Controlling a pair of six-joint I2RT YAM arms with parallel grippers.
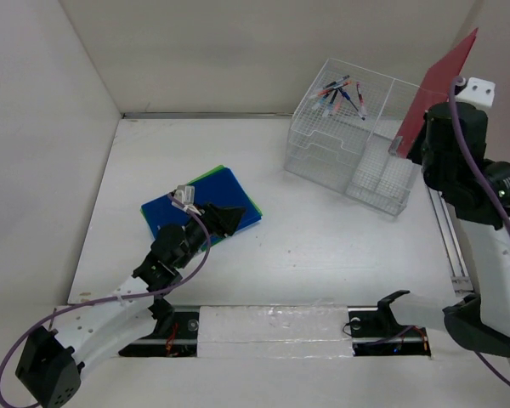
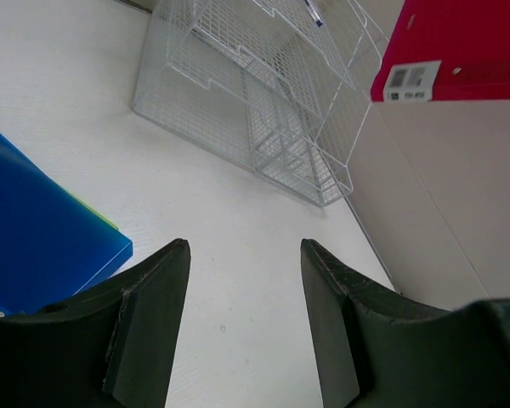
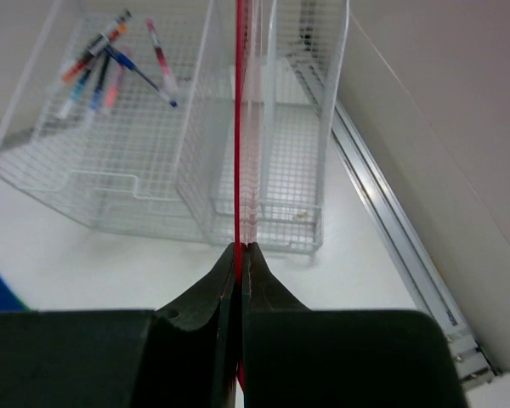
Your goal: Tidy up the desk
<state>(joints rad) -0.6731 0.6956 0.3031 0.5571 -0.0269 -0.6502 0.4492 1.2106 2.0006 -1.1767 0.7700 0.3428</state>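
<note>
The white desk (image 1: 323, 246) holds a wire-mesh organizer rack (image 1: 348, 136) at the back right, with several pens (image 1: 344, 93) in its top tray. My right gripper (image 1: 415, 146) is shut on a thin red folder (image 1: 438, 81) and holds it upright above the rack's right slot; the right wrist view shows the folder edge-on (image 3: 238, 119) between the shut fingers. My left gripper (image 1: 229, 217) is open and empty, above the right part of a blue folder (image 1: 166, 212) that lies on a green one (image 1: 212, 172). In the left wrist view both fingers (image 2: 153, 314) frame bare desk.
Upright white panels stand at the left (image 1: 42, 153) and right of the desk. A metal rail (image 1: 449, 234) runs along the desk's right edge. A taped strip (image 1: 280, 327) lies along the near edge between the arm bases.
</note>
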